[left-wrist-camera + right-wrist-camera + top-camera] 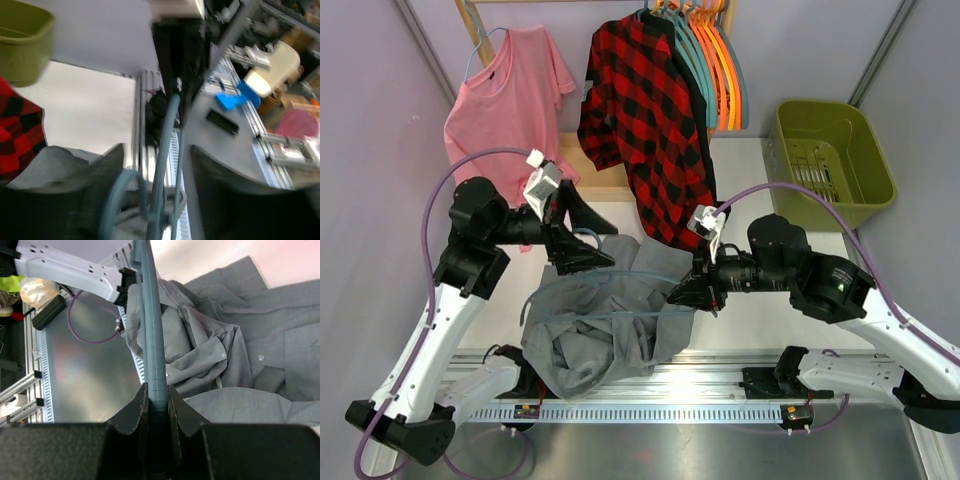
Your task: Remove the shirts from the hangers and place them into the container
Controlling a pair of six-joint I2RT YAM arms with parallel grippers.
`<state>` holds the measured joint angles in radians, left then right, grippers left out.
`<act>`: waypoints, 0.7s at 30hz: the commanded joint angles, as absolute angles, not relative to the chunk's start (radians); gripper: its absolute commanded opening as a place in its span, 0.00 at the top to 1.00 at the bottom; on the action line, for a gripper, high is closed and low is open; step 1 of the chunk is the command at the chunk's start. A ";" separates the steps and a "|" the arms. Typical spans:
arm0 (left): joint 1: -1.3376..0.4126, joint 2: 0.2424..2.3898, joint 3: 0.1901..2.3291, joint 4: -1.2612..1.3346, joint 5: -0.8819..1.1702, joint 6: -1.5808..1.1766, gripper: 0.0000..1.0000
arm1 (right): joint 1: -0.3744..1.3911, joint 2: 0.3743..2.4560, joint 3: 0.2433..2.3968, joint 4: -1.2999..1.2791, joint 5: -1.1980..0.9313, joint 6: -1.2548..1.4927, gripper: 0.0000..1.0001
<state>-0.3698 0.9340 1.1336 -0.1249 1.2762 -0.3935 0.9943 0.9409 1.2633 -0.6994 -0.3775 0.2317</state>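
Cannot read the bench clutter (260, 85) in the smeared left wrist view; get only a corner of the container (22, 45) there. Overhead, lose the hooks of the hangers (718, 70) past the top edge and most of the black shirt (703, 160) behind the plaid shirt (640, 120) (bar a dark strip). Cannot follow the teal hanger (152, 340) beyond the right wrist view's top.

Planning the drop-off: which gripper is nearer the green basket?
Right. The right gripper, shut on the teal hanger, sits to the near left of the basket; the left gripper is farther left, over the top edge of the grey shirt.
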 commanded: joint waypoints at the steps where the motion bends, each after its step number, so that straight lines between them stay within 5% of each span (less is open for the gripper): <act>1: -0.377 0.873 1.251 -0.287 0.940 -0.286 0.01 | 0.991 0.931 1.255 -0.656 -0.347 0.256 1.00; 6: -0.377 0.697 1.232 -0.367 0.210 -0.285 0.01 | 0.991 0.919 1.299 -0.680 -0.149 0.258 1.00; 9: -0.377 0.582 1.167 -0.339 0.044 -0.287 0.01 | 0.992 0.959 1.324 -0.649 0.059 0.275 1.00; 21: -0.377 0.327 0.991 -0.577 -0.150 -0.380 0.01 | 0.991 1.478 1.695 -0.307 0.520 0.163 1.00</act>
